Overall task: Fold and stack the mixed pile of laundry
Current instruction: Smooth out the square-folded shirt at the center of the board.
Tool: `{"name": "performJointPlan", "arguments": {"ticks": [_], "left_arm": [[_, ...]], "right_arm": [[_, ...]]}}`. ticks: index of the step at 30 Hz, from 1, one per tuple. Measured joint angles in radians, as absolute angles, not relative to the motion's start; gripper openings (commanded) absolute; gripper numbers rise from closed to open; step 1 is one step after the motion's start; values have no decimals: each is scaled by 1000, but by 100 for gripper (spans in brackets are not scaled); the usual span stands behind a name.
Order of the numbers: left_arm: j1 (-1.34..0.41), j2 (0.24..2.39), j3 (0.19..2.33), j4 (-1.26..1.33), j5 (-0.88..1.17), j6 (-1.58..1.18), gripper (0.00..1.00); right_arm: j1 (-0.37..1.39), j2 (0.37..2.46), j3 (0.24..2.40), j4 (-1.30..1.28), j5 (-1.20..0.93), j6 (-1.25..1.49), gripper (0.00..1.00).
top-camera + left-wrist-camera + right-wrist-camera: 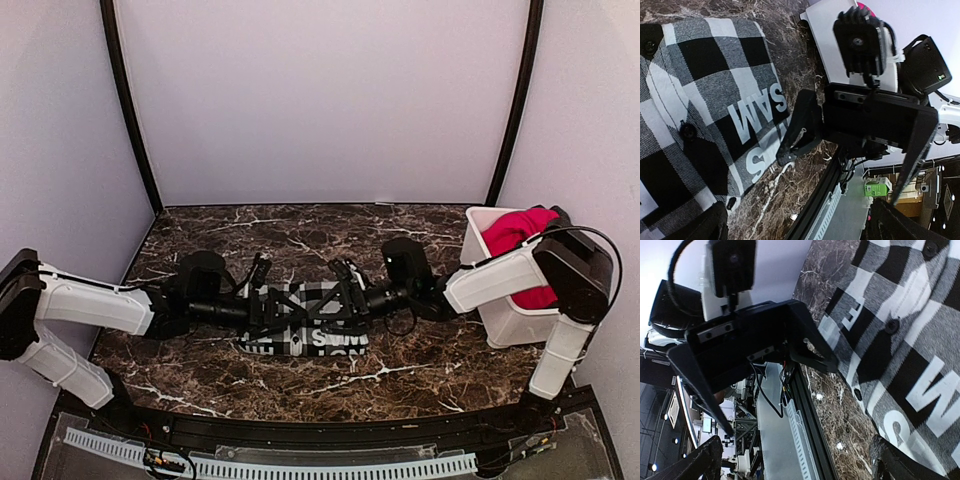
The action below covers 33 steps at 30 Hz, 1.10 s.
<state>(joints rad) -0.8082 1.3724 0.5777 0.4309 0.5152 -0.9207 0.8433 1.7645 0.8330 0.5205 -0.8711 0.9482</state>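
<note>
I am reading the top view for layout: the checked garment [300, 340] is lying flat at the middle of the marble table [300, 225], toward the near side, and the red garment [520, 232] is sitting bunched in the white bin [500, 322] at the right edge, well apart from it. The left gripper [275, 300] and the right gripper [335, 300] are facing each other low over the checked cloth. The wrist views are giving me what the top view is not: the white lettering [757, 112], the dark buttons [687, 131], and each opposing tool head-on. For room, bare marble is showing behind the cloth up to the back wall [320, 100] and on the left; the near hem is lying close to the near rail [300, 432], and the bin is crowding the right arm. Both tools are standing fully spread and are carrying nothing. In each wrist view, one finger of the opposing tool is pointing down at the hem of the cloth, but I am not able to confirm contact.
</note>
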Motion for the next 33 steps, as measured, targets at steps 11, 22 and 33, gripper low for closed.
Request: {"name": "performJointPlan", "arguments": {"ticks": [11,22,33], "left_arm": [[-768,1580,450,696,524,-978,99],[-683,1565,363,812,564,-969,99],[-720,1316,632,452,529,-799,99]], "right_arm": [[820,2000,772,813,-915,1032,99],[741,1967,651,947,-955,1034,99],[743,1779,900,585,-925,882,99]]}}
